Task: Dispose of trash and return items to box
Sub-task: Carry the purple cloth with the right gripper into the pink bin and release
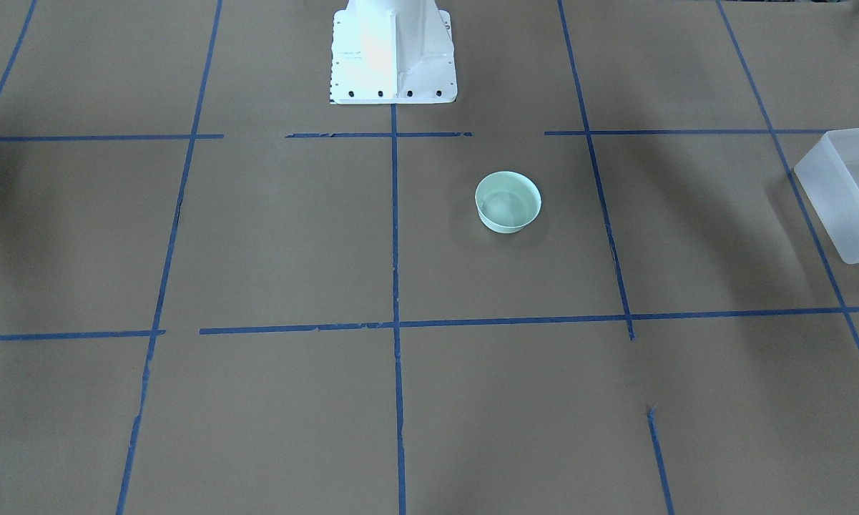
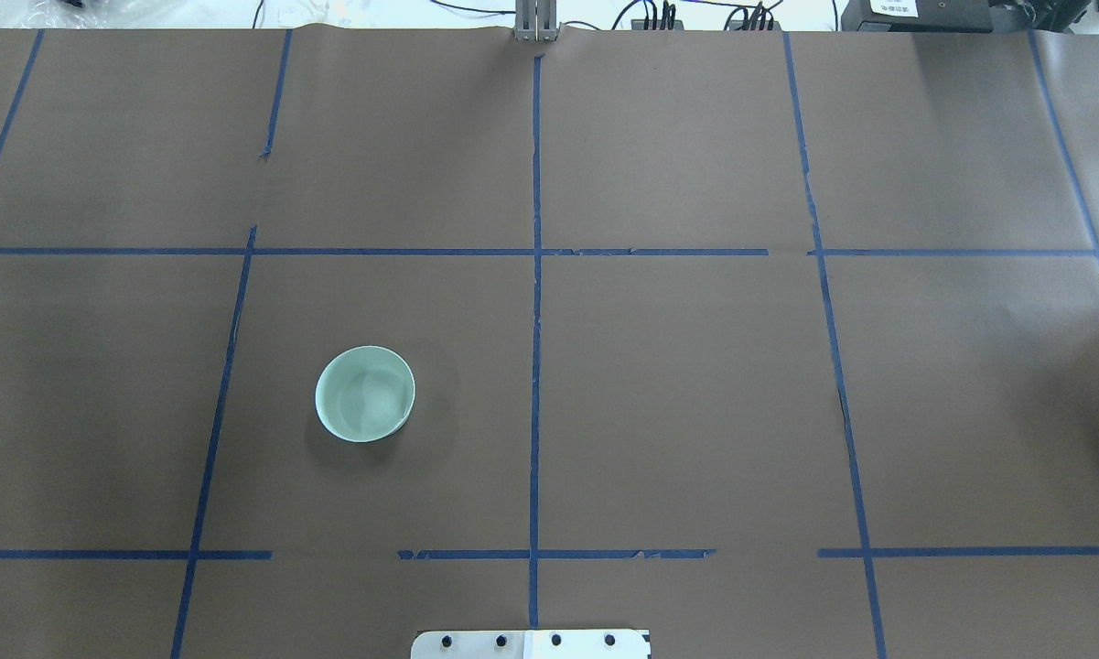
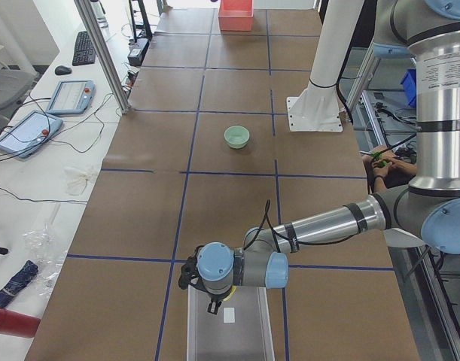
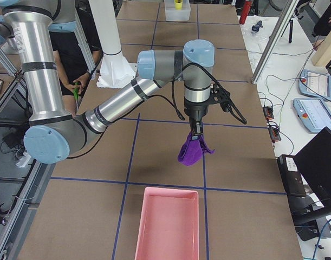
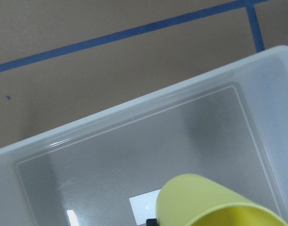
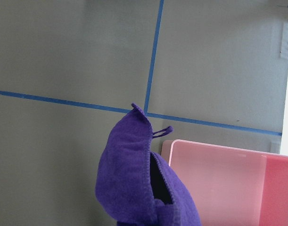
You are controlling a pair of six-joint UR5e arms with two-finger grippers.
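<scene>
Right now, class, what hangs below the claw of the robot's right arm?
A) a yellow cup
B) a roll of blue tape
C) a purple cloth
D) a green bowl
C: in the exterior right view the purple cloth dangles under the right claw of the near arm, above the table and just short of the pink tray.
</scene>
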